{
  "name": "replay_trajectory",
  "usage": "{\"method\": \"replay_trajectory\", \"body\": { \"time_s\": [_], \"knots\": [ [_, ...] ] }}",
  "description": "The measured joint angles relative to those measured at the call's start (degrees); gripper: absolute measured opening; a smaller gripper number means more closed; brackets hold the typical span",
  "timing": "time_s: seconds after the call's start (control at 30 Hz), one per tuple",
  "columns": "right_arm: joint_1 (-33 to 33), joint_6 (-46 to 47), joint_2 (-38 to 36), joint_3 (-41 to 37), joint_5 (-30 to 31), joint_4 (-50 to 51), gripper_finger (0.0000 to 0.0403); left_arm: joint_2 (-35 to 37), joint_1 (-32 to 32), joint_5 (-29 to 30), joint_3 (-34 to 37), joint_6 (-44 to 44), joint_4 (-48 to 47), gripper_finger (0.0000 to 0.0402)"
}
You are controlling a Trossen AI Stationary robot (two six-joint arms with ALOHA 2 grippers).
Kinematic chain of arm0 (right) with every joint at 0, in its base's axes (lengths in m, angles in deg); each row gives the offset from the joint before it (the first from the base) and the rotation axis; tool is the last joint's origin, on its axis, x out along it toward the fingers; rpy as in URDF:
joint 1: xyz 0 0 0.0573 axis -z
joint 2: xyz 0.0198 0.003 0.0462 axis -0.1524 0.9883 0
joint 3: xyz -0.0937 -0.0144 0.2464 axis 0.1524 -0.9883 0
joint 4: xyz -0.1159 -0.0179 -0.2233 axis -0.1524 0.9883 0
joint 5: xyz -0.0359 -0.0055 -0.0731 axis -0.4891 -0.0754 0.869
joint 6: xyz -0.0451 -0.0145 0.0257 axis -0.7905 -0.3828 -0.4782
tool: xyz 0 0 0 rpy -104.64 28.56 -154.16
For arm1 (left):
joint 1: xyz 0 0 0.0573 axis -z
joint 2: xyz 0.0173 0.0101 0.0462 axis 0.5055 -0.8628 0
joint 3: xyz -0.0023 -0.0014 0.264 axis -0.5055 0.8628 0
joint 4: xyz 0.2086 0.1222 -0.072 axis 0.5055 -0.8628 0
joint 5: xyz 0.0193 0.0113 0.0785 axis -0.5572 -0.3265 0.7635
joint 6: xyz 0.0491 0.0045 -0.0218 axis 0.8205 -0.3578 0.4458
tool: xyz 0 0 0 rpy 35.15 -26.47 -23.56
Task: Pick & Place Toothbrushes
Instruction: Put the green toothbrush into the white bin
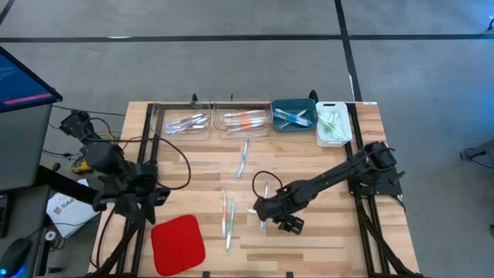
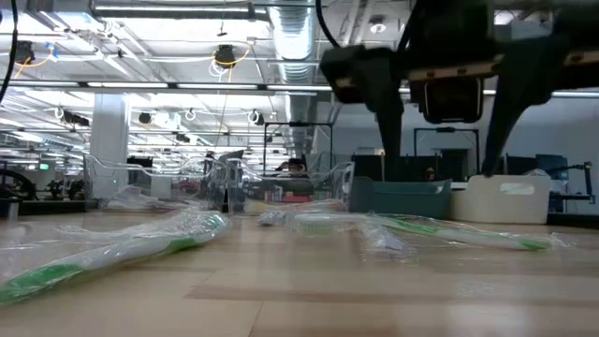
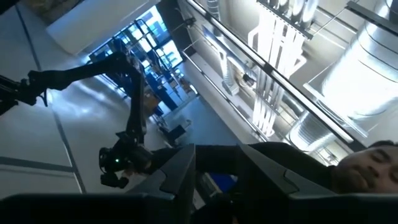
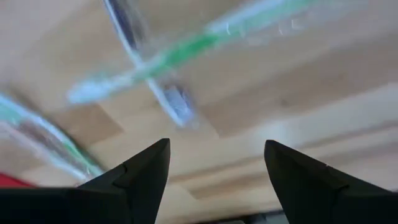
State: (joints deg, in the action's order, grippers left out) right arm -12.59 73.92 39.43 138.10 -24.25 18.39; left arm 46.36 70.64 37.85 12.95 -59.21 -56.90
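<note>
While the left arm waits folded at the left edge of the wooden worktop [image 1: 309,166], its left gripper [image 1: 158,197] points roughly sideways, and the pictures do not show whether its fingers are apart or closed. The right arm reaches in from the right side, and the right gripper [image 1: 266,222] hangs low over the middle of the worktop with its two dark fingers [image 4: 140,171] spread wide and nothing between them. Just below it lie two wrapped toothbrushes crossing each other, a green one [image 4: 180,53] and a paler one [image 4: 158,87]; neither touches the fingers. To the left of that gripper, an orange and a green toothbrush [image 1: 228,216] lie side by side on the bare wood, and a blue toothbrush [image 1: 245,157] lies farther back, near the containers. Along the back edge stand four containers in a row: two clear trays [image 1: 212,125] holding white and orange toothbrushes, a teal bin [image 1: 279,123] holding blue ones, and a white bin [image 1: 343,131] holding green ones. A flat red pad [image 1: 177,243] lies at the front left, well apart from the toothbrushes. A monitor [image 1: 23,81] stands beyond the worktop's left side.
</note>
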Motion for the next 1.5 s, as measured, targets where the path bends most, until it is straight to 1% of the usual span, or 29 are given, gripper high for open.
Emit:
{"method": "replay_trajectory", "body": {
  "time_s": [0.13,0.27,0.33,0.4,0.53,0.73,1.0,1.3,1.5],
  "knots": [
    [-0.7,0.6,0.1,0.1,-0.5,2.1,0.0256,-0.1,1.2,0.0,0.0,0.0,-0.3,0.0108],
    [0.5,0.5,0.9,-0.1,-1.2,3.4,0.0256,-0.1,1.8,0.0,0.0,0.0,-0.6,0.0108],
    [1.2,0.3,0.6,-1.1,-1.1,2.1,0.0256,-0.1,1.8,0.0,0.0,0.0,-0.8,0.0108],
    [1.8,0.2,0.8,-2.2,-1.2,2.9,0.0256,-0.1,1.8,0.0,0.0,0.0,-0.9,0.0108],
    [2.5,0.1,0.8,-2.9,-4.1,2.8,0.0256,-0.1,1.8,-0.1,0.0,0.0,-1.1,0.0108],
    [2.3,-0.3,0.8,-3.2,-5.1,4.9,0.0256,-0.1,1.8,-2.3,0.0,-0.1,-1.2,0.0108],
    [2.3,0.7,0.8,-6.4,-10.1,3.3,0.0256,-0.1,1.8,-2.5,0.0,-0.2,-1.3,0.0108],
    [3.2,1.0,0.8,-6.4,-10.4,8.8,0.0256,-0.1,1.8,-2.8,0.0,-0.2,-1.3,0.0108],
    [4.2,1.0,0.8,-6.4,-10.0,9.9,0.0256,-0.1,1.8,-2.8,0.0,-0.2,-1.3,0.0108]
  ]
}}
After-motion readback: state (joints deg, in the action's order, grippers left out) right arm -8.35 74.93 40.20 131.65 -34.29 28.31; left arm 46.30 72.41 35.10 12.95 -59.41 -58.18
